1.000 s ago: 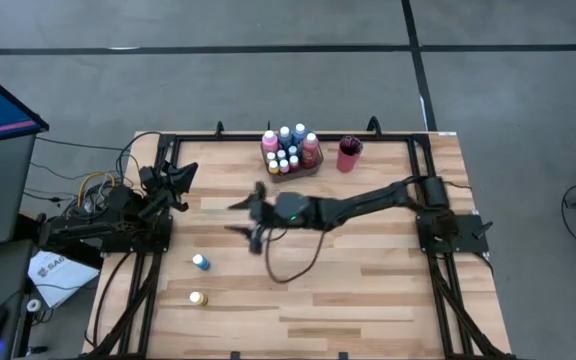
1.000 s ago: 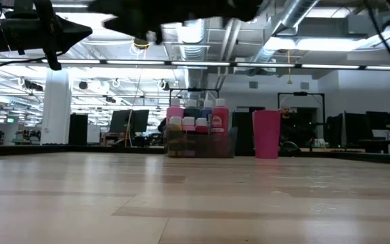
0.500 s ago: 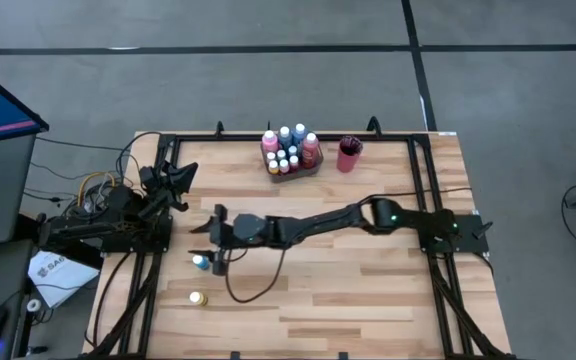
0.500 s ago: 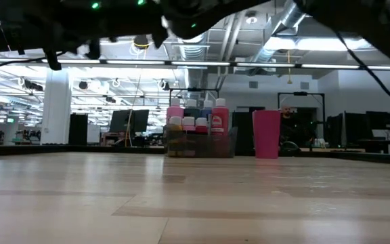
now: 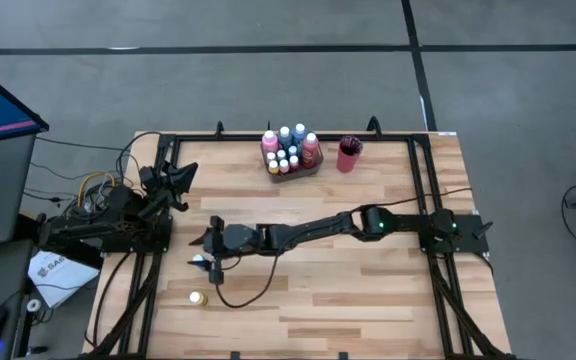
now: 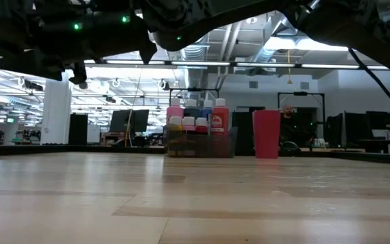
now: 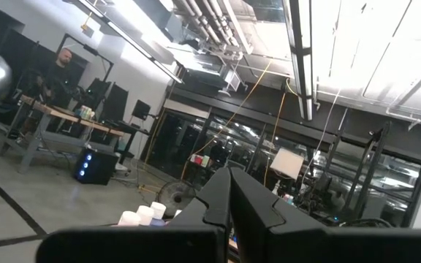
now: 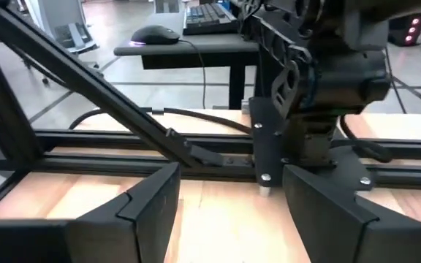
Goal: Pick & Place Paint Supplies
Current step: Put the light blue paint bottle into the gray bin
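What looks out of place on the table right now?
Two small paint bottles, a blue one and a yellow one, stand alone near the table's left front, far from the grey tray of bottles at the back. The open right gripper is over the blue one.

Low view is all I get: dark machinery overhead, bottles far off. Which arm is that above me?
Observer: The right arm, stretched across the table; its end effector is beside a blue bottle.
Operator: Is that end effector open?
Observer: Yes. The right wrist view shows its fingers apart with nothing between them.
Operator: Any other loose bottles?
Observer: One yellow bottle stands alone nearer the table's front edge, outside your picture.
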Motion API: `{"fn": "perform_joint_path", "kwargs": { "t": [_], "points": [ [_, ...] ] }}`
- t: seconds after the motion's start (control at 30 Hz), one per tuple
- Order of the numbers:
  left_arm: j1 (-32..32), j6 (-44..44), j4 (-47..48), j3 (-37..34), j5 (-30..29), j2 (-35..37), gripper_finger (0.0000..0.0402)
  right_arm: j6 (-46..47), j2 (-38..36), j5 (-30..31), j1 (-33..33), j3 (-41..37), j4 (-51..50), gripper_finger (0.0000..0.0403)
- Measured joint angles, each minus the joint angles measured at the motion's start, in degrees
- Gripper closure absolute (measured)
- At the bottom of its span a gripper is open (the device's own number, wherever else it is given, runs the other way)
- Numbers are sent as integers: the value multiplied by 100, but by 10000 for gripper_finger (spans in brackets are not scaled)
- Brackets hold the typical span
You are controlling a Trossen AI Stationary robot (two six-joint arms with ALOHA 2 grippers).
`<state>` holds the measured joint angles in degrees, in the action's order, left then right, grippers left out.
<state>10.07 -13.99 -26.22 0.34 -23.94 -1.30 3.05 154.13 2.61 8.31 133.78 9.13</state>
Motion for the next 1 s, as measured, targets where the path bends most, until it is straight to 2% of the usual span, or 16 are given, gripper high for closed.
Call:
{"fn": "perform_joint_path", "kwargs": {
  "t": [0.47, 0.63, 0.8, 1.0],
  "points": [
    [-1, -1, -17, 0, -2, -31, 400, 20, 347, 74, 31, -6, 133, 165],
    [0, -1, -20, 0, 0, -149, 400, 340, 352, 36, 25, 2, 16, 165],
    [1, -1, -18, 0, 0, -288, 400, 163, 371, 33, 25, -2, -39, 166],
    [1, -1, -51, 0, 0, -496, 400, 197, 369, 20, 42, -2, -214, 199]
  ]
}}
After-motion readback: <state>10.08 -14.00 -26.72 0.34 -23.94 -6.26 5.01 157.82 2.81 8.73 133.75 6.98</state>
